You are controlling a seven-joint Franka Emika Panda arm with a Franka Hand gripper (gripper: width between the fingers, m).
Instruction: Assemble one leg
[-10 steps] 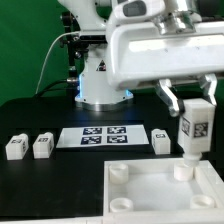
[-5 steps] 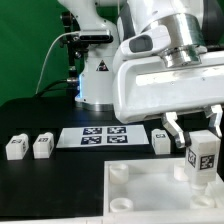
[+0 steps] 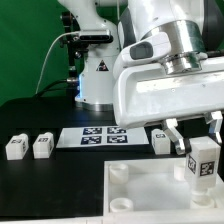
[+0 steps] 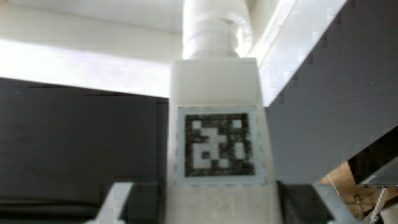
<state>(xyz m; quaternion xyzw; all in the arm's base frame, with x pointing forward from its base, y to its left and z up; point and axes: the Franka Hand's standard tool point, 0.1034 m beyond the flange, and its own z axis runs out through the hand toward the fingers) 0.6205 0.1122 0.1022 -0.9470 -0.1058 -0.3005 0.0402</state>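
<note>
On the black desk point(image 3: 60, 180), a loose leg point(image 3: 14, 147) and a second loose leg point(image 3: 41, 146) sit side by side at the exterior view's left, near the marker board point(image 3: 100, 136). A third loose leg point(image 3: 160, 140) lies just beside the board's other end. Farther right, the pincer point(image 3: 200, 146) pinches the leg point(image 3: 203, 162) upright, tag facing out, over a near corner socket of the white plate point(image 3: 150, 195). The wrist view shows its fingers point(image 4: 121, 203) flanking the tagged block.
</note>
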